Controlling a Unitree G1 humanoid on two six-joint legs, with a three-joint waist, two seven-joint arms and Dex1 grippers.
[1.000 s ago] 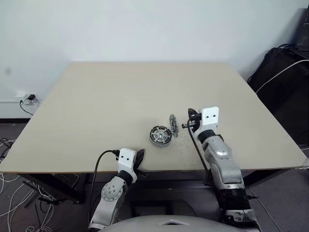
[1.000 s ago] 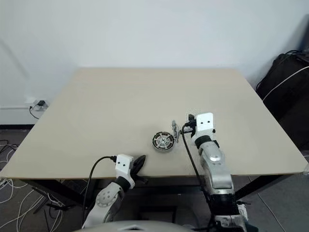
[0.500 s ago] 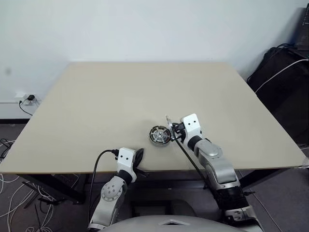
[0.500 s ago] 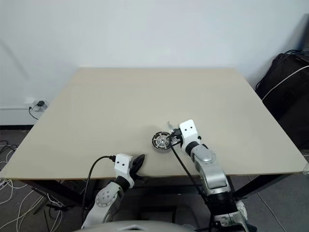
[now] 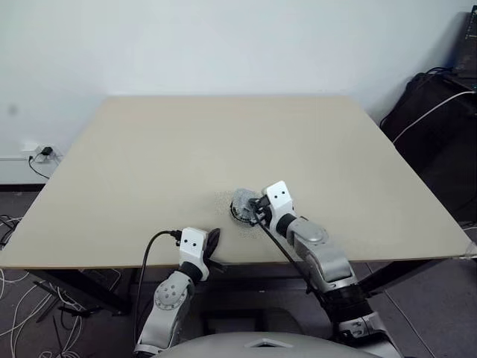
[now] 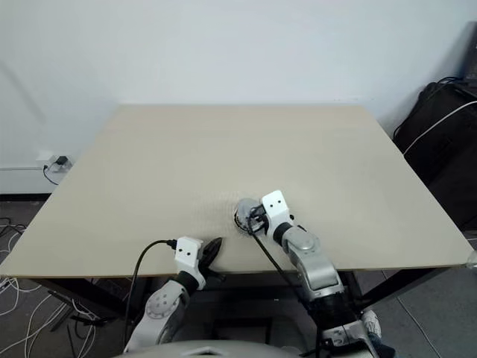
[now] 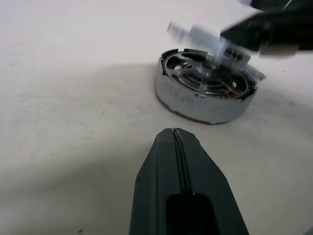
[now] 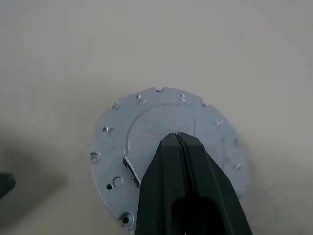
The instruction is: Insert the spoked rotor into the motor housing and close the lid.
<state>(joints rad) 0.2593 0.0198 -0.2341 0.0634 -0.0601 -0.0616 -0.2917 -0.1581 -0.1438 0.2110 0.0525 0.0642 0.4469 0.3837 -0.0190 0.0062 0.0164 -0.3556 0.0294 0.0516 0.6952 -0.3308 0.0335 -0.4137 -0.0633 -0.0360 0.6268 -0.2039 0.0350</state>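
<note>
The right tool (image 8: 177,139) is seen with its two black fingers pressed together, and the lid (image 8: 166,161) is carried at their tips; the grey disc, with small holes near its rim, is held tilted over the housing (image 7: 205,95), and whether it touches the housing's rim cannot be told; the housing, a shiny silver cup, is set on the table (image 5: 171,156) near the front edge, right of the middle, and the copper-brown windings of the rotor (image 7: 172,64) are seen inside it, under the lid. The left tool (image 7: 175,142) is fully closed with nothing between its fingers; it is held low by the table's front edge, near the housing but apart from it, pointed toward it. A black bag (image 5: 440,127) is seen beyond the table's right side; a wall socket (image 5: 46,151) is seen at the left.
</note>
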